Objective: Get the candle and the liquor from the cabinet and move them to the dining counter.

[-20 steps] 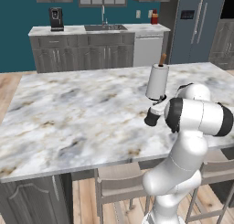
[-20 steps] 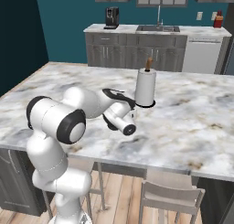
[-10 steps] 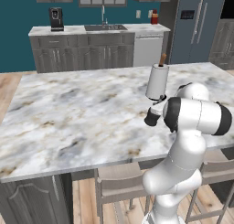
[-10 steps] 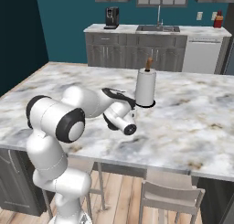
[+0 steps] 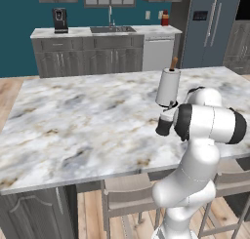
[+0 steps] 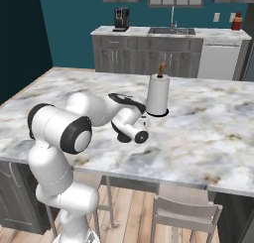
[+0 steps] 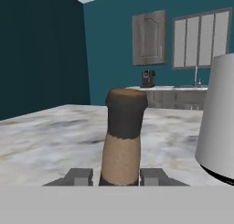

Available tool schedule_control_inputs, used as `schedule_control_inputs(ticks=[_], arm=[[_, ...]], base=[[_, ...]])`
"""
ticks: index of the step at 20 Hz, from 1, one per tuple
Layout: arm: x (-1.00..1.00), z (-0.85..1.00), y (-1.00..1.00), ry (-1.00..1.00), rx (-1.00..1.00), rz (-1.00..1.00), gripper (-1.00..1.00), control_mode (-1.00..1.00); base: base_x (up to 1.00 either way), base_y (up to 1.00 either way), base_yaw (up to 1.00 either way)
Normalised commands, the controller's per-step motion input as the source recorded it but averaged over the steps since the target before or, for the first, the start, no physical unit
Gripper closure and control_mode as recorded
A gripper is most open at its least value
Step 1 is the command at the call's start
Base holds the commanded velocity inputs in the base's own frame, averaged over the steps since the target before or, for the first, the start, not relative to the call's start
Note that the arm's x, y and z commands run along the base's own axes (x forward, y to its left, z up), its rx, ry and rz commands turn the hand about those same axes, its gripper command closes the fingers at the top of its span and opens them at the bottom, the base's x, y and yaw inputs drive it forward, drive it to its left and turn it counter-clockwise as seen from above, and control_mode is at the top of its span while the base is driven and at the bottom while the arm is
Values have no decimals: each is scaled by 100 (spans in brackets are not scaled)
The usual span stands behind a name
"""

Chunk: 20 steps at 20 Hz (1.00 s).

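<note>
In the left base view the arm reaches low over the large white-and-grey marble dining counter (image 5: 73, 111), with its hand just beside the white paper-towel roll with a brown core (image 5: 167, 87), so a sideways move could tip that roll. The right base view shows the same closeness. In the hand view the gripper (image 7: 119, 175) is clamped on the tan neck of the brown-stoppered liquor bottle (image 7: 122, 141) over the slab, and the bottle might topple if it is released before its base rests.

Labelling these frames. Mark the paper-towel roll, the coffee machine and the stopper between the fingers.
paper-towel roll (image 6: 158, 95): right base view, middle of its white side.
coffee machine (image 5: 60, 20): left base view, its dark front.
stopper (image 7: 126, 109): hand view, dark upper band of the top.
</note>
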Motion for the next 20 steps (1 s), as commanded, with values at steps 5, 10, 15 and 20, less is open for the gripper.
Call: schedule_control_inputs(ticks=[5,10,15,20], arm=[[5,0,0,11,0,0,100,-100],[4,2,0,5,0,0,100,-100],[3,-1,0,4,0,0,100,-100],[0,0,0,0,0,0,100,-100]], base=[[0,0,0],[0,0,0],[0,0,0],[0,0,0]])
